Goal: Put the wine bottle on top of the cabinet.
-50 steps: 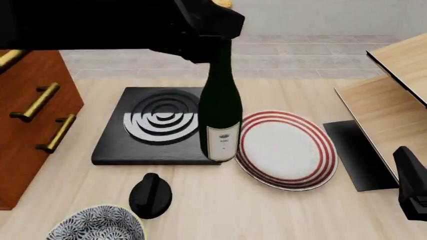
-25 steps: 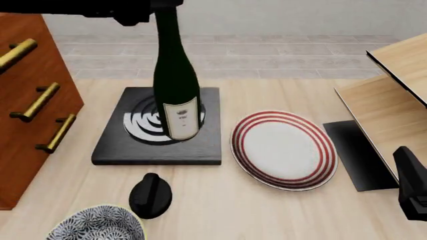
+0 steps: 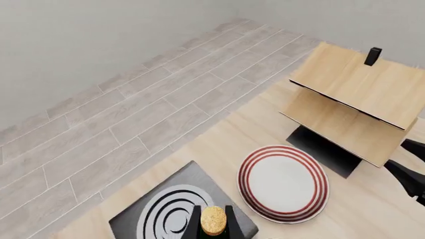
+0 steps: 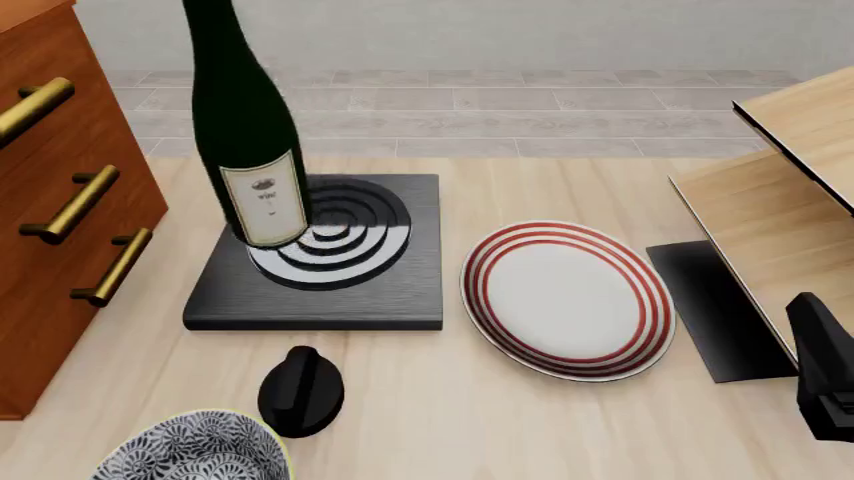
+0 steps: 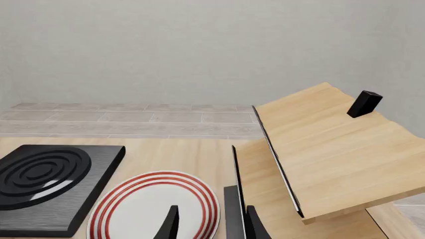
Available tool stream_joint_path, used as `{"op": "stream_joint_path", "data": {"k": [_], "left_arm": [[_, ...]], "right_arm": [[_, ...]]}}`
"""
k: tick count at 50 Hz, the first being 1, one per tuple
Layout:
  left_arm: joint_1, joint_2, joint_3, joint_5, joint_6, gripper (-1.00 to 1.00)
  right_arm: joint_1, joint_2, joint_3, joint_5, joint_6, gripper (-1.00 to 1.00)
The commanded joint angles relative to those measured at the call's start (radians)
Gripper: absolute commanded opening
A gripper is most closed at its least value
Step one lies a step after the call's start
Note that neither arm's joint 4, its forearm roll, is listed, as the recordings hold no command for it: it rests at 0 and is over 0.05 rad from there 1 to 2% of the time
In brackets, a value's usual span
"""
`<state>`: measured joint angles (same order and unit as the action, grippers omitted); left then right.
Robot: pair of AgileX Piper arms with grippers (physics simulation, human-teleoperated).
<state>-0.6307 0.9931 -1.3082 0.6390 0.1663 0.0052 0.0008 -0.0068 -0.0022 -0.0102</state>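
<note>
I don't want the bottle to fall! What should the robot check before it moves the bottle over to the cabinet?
1. Left gripper shut on the cork of the wine bottle: ok, fingers sit either side of the cork in the left wrist view.
2. Bottle lifted off the black burner plate: ok, probably; its base seems to float above it.
3. Bottle upright: ok, only a slight lean.
4. Bottle base higher than the top of the cabinet: not ok; the base sits below the cabinet's top edge in the front view.
5. Free space on the cabinet top: cannot tell, it is out of view.
6. Right gripper out of the way: ok, near the striped plate.
</note>
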Motion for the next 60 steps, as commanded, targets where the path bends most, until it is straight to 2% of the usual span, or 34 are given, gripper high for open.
{"op": "stream_joint_path", "data": {"k": [1, 38, 51, 60], "left_arm": [[0.064, -0.039, -0.033, 0.054, 0.023, -1.0], [0.21, -0.096, -0.101, 0.183, 0.047, -1.0], [0.271, -0.11, -0.176, 0.259, 0.054, -1.0], [0.295, -0.125, -0.167, 0.263, 0.055, -1.0]], "right_arm": [[0.0, 0.0, 0.0, 0.0, 0.0, 1.0], [0.0, 0.0, 0.0, 0.0, 0.0, 1.0], [0.0, 0.0, 0.0, 0.0, 0.0, 1.0], [0.0, 0.0, 0.0, 0.0, 0.0, 1.0]]}}
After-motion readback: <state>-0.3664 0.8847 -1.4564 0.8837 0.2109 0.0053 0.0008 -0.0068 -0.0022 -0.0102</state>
